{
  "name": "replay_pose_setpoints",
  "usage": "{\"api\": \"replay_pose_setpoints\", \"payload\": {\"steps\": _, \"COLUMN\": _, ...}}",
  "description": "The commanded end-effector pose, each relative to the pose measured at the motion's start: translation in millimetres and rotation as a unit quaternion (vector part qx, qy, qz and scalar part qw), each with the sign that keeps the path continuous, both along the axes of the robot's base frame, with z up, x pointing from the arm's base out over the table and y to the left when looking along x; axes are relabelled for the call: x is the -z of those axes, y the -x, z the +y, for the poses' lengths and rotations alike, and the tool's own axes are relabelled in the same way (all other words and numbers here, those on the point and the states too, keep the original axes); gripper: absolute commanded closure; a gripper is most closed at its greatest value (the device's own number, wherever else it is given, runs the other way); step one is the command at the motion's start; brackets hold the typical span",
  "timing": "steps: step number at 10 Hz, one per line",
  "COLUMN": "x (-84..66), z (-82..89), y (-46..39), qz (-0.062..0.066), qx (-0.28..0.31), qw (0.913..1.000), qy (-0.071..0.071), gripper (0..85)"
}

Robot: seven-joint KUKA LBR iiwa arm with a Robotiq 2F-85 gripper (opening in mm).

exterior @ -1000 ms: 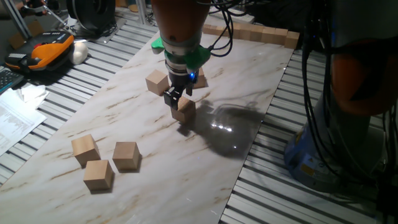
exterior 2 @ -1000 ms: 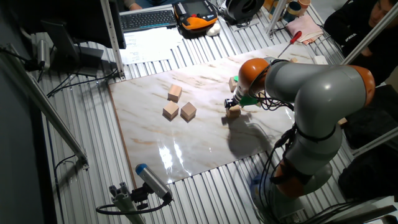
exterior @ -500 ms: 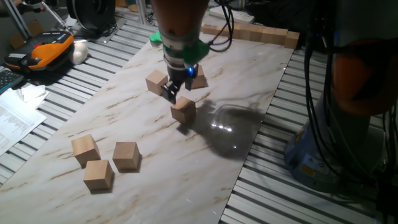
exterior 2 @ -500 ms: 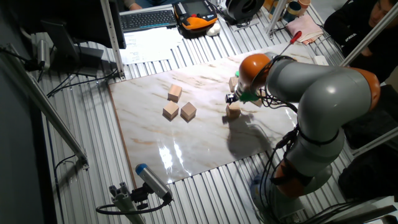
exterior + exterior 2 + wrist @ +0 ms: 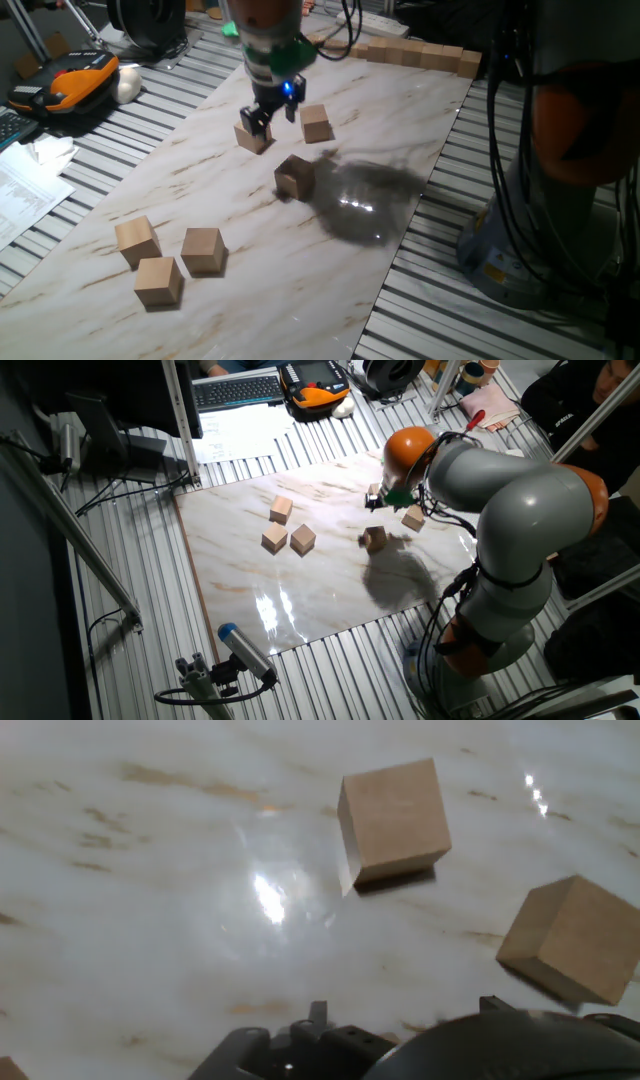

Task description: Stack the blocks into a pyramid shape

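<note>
Six tan wooden blocks lie on the marble board. Three sit grouped at the near left point(image 5: 136, 240), point(image 5: 203, 250), point(image 5: 158, 281). Three lie apart farther back: one point(image 5: 294, 177), one point(image 5: 316, 123) and one point(image 5: 248, 137). My gripper point(image 5: 266, 122) is open and empty, hovering just above and right of that last block. In the other fixed view my gripper point(image 5: 375, 503) hangs between a block point(image 5: 413, 517) and a block point(image 5: 375, 538). The hand view shows two blocks point(image 5: 393, 818), point(image 5: 572, 938) on the board; my fingertips show at its bottom edge.
A long joined row of tan cubes point(image 5: 420, 52) lies at the board's far edge. An orange device point(image 5: 70, 80) and papers point(image 5: 25, 185) lie on the slatted bench to the left. The board's right edge point(image 5: 420, 200) drops to the slats.
My gripper rose from the middle block and moved back and left toward the far-left single block. The middle block stays on the board.
</note>
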State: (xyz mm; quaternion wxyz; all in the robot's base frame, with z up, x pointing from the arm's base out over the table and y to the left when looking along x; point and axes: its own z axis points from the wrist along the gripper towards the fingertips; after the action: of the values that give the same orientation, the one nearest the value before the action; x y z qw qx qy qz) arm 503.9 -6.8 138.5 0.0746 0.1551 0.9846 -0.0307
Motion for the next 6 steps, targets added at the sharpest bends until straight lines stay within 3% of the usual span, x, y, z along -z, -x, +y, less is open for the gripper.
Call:
{"api": "replay_pose_setpoints", "payload": {"steps": 1, "x": 0.9, "z": -2.8, "y": -5.6, "qz": -0.001, "qx": -0.002, "qw": 1.0000, "qy": -0.002, "gripper": 34.0}}
{"api": "replay_pose_setpoints", "payload": {"steps": 2, "x": 4.8, "z": -5.1, "y": -10.7, "qz": -0.007, "qx": 0.004, "qw": 1.0000, "qy": 0.002, "gripper": 17.0}}
{"api": "replay_pose_setpoints", "payload": {"steps": 5, "x": 3.3, "z": -15.5, "y": -32.5, "qz": -0.009, "qx": 0.003, "qw": 0.9999, "qy": 0.001, "gripper": 17.0}}
{"api": "replay_pose_setpoints", "payload": {"steps": 6, "x": 4.8, "z": -18.6, "y": -39.3, "qz": -0.013, "qx": 0.005, "qw": 0.9999, "qy": -0.005, "gripper": 17.0}}
